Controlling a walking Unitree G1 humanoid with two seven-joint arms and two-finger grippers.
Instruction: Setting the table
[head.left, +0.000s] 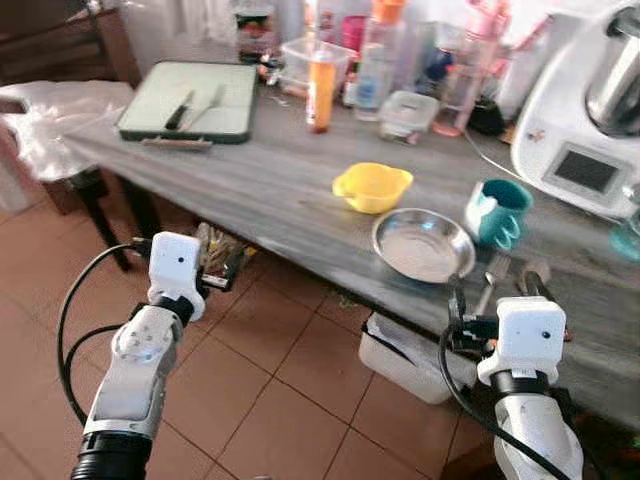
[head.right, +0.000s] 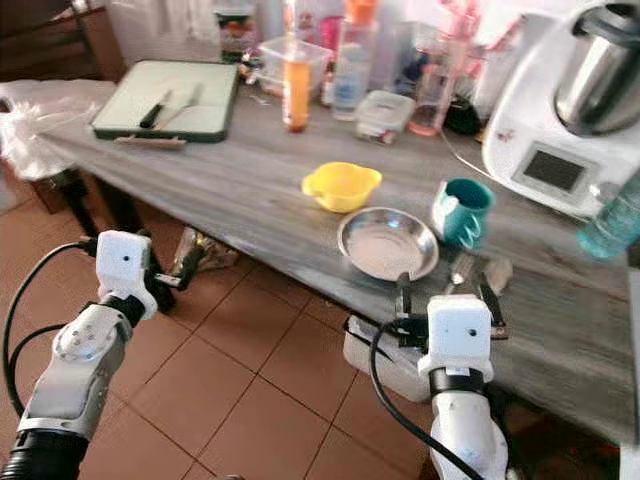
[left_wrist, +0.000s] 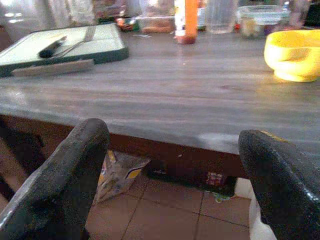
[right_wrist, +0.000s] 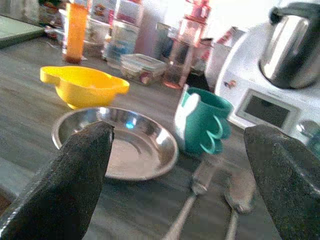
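Note:
On the grey wooden table (head.left: 270, 180) a yellow bowl (head.left: 372, 186) sits beside a steel plate (head.left: 423, 244) and a teal mug (head.left: 500, 212). A fork (right_wrist: 197, 185) and a spoon (right_wrist: 240, 192) lie just in front of the mug, near the table's front edge. My right gripper (head.left: 495, 290) is open, hovering at that edge with the fork and spoon between its fingers' line, holding nothing. My left gripper (head.left: 222, 265) is open and empty, held low in front of the table edge. A green tray (head.left: 190, 100) at the far left holds a knife and a fork.
A white kitchen machine (head.left: 580, 120) stands at the back right. Bottles, an orange bottle (head.left: 320, 90) and a lidded container (head.left: 408, 112) crowd the back. A white plastic box (head.left: 410, 355) sits on the tiled floor under the table. A plastic bag (head.left: 50, 110) lies at the left end.

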